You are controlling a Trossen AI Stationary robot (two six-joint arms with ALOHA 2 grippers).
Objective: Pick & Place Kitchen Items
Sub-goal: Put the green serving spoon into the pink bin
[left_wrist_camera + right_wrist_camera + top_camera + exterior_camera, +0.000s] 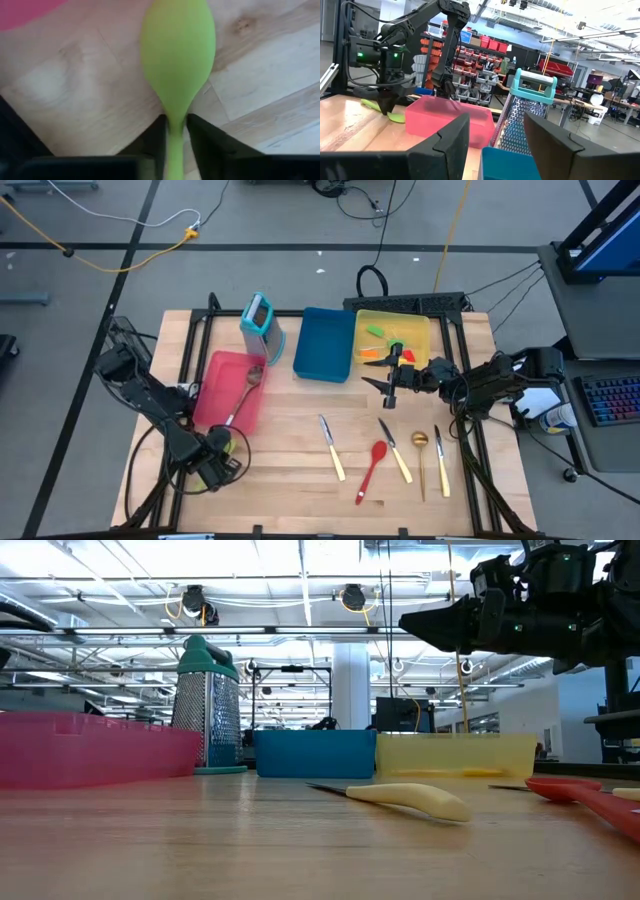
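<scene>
Green spoon (177, 60) pinched by its neck in the left end effector (222, 446), low over the table (290, 480) just beside the pink tray (215, 395); the pick looks made, and next comes a lift and carry to a tray. Right end effector (383, 385) hovers spread and empty by the yellow tray (420, 325)

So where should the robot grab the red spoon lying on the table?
Best on the thin straight handle of the red spoon, about halfway along, coming straight down from above. It lies flat on the wooden table, bowl toward the trays, with bare wood on both sides, so the fingers could likely close across the handle. The rounded bowl is wider and would probably slip.
</scene>
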